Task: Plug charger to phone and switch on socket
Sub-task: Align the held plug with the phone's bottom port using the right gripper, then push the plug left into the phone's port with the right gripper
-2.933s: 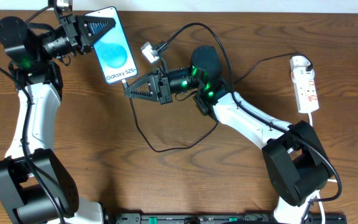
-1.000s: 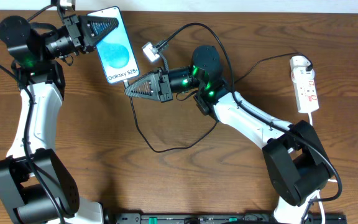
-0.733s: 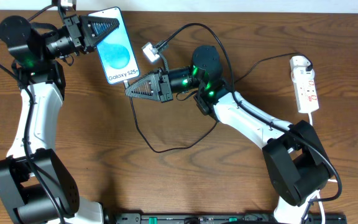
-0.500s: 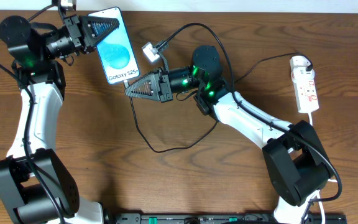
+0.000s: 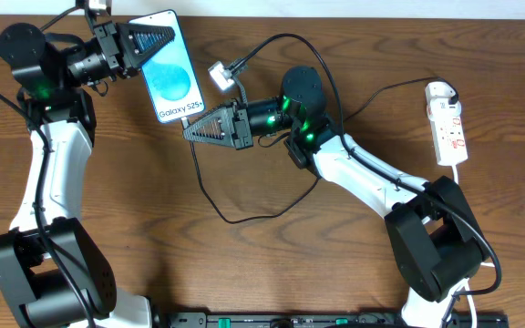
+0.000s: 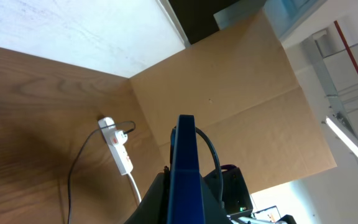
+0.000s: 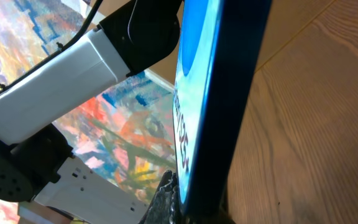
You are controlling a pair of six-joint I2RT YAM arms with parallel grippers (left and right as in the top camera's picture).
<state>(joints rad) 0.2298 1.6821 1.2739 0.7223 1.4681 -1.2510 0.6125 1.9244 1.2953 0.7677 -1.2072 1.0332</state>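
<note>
The phone (image 5: 173, 77), blue screen up, is held tilted above the table. My left gripper (image 5: 158, 38) is shut on its top end. My right gripper (image 5: 190, 129) sits at the phone's bottom edge, shut on the plug tip of the charger (image 5: 210, 202), whose black cable loops down across the table. The plug's pale end shows between the fingers and the phone. The socket (image 5: 448, 128) lies at the far right, with a black plug in its top end. In the left wrist view the phone (image 6: 184, 168) shows edge-on, with the socket (image 6: 118, 149) beyond. In the right wrist view the phone (image 7: 229, 74) fills the centre.
The small white thing just right of the phone is my right wrist camera. The black cable runs under my right arm towards the socket. The socket's white cord (image 5: 458, 173) trails towards the front edge.
The left arm and phone shifted very slightly since the earliest frame. Nothing has visibly moved in the last second.
</note>
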